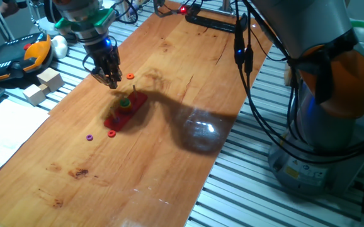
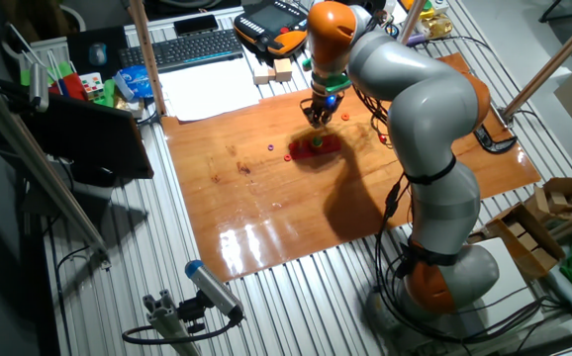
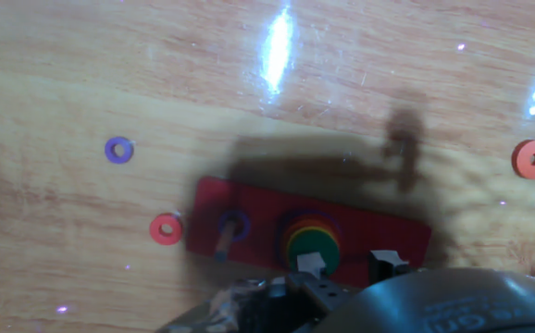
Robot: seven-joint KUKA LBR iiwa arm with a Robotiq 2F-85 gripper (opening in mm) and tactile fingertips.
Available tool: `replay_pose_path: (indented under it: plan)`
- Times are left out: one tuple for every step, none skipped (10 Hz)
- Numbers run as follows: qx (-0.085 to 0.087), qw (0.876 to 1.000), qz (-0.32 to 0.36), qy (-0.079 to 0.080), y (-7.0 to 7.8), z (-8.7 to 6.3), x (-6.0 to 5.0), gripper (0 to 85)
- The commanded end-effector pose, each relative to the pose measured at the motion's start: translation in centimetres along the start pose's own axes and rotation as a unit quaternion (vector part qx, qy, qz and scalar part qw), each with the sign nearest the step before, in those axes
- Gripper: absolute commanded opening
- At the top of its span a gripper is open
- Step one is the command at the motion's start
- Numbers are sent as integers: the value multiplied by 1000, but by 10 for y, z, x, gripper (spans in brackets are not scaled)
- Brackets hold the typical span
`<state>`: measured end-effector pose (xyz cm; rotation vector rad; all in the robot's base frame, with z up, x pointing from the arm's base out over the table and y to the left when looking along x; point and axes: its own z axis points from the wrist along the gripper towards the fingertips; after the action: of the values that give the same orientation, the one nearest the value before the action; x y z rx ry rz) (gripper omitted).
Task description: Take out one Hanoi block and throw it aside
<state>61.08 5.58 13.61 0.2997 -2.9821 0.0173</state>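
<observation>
The red pegged base [image 3: 379,231] lies on the wooden table, with a stack of rings topped by a green one [image 3: 309,244] on its middle peg and a purple ring on another peg [image 3: 231,225]. One orange-red Hanoi block [image 3: 166,228] lies flat beside the base's end, also seen in one fixed view [image 1: 111,133]. A second one [image 3: 533,158] lies apart on the wood [image 1: 130,76]. My gripper [image 1: 111,79] hovers just above and behind the base [image 1: 125,113]. In the hand view its fingertips [image 3: 311,264] stand apart with nothing between them.
A tiny purple ring [image 1: 90,137] lies loose on the table near the base. Wooden blocks [image 1: 43,85] and an orange pendant [image 1: 24,53] sit off the board's far left. Cables [image 1: 245,57] hang from the arm over the right side.
</observation>
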Motion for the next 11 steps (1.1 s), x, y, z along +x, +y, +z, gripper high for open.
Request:
replay_pose_path:
  plan:
    - [-2, 1000, 1, 1, 2, -1, 1, 270]
    - [-2, 1000, 2, 2, 6, -4, 3, 243]
    - [-1, 1000, 2, 4, 8, -8, 6, 223]
    - [-2, 1000, 2, 6, 11, -11, 9, 200]
    - [-2, 1000, -2, 3, 13, -12, 12, 167]
    - [-4, 1000, -9, -4, 16, -14, 14, 120]
    - [-13, 1000, -19, -8, 18, -18, 17, 47]
    - [-19, 999, -29, -10, 20, -22, 20, 7]
    - [-26, 999, -37, -21, 25, -30, 23, 7]
    - [-26, 998, -47, -27, 30, -37, 23, 7]
    - [-27, 998, -54, -31, 37, -45, 22, 7]
